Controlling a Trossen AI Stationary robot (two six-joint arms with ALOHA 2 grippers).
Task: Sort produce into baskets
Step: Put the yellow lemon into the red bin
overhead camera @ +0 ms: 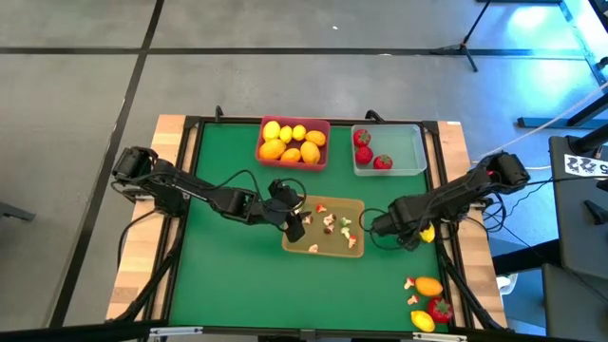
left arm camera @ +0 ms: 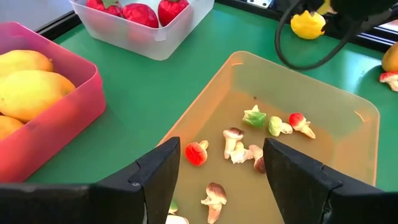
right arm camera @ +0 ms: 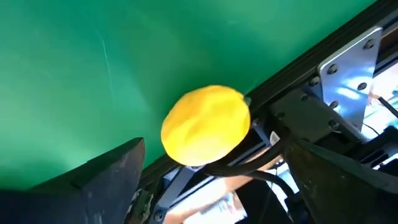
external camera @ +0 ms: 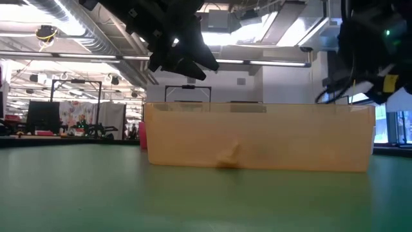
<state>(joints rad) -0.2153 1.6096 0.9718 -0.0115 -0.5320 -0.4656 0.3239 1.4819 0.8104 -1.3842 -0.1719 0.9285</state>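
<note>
Loose produce [overhead camera: 427, 302]: lies at the near right corner of the counter [overhead camera: 228, 275]; toy pieces, probably light, stiff and a little slippery.
Lemon [right arm camera: 206, 124]: at the right edge, before the open, empty right claw [overhead camera: 415, 237]; take across its middle.
Left claw [overhead camera: 295, 221]: half open, empty, over the tan basket [overhead camera: 359, 205] of mushrooms [left arm camera: 234, 144].
Far baskets: pink one [overhead camera: 326, 123] holds lemons, clear one [overhead camera: 418, 133] holds red fruits.
Writing: none readable.
</note>
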